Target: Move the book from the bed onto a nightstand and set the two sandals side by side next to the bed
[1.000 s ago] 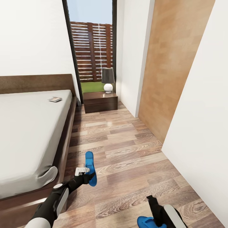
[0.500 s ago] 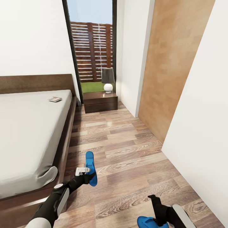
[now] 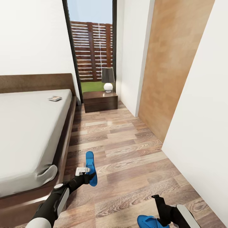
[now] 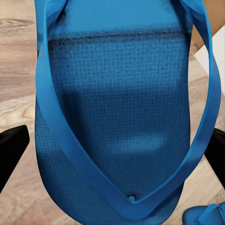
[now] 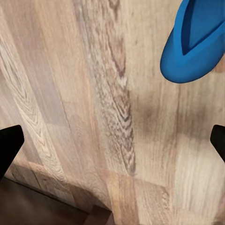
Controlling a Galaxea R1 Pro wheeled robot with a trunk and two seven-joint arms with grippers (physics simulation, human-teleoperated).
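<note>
My left gripper [image 3: 89,177] is shut on one blue sandal [image 3: 90,166], held on edge just above the floor beside the bed [image 3: 28,133]. In the left wrist view that sandal [image 4: 117,108] spans the gap between the dark fingertips [image 4: 11,152]. The second sandal [image 3: 148,221] lies on the floor at the near right, also seen from the right wrist [image 5: 199,40]. Just past it my right gripper [image 3: 156,199] is open and holds nothing. The book [image 3: 54,98] lies on the mattress near the headboard. The nightstand [image 3: 100,102] stands beyond the bed's head.
A grey-shaded lamp [image 3: 108,79] stands on the nightstand in front of the tall window. A white wall [image 3: 202,126] and a tan wood panel [image 3: 167,69] close the right side. Between them and the bed frame runs a wood-plank floor strip [image 3: 126,148].
My right arm has shifted only slightly to the right, still close to the second sandal. The left arm and its sandal have stayed put.
</note>
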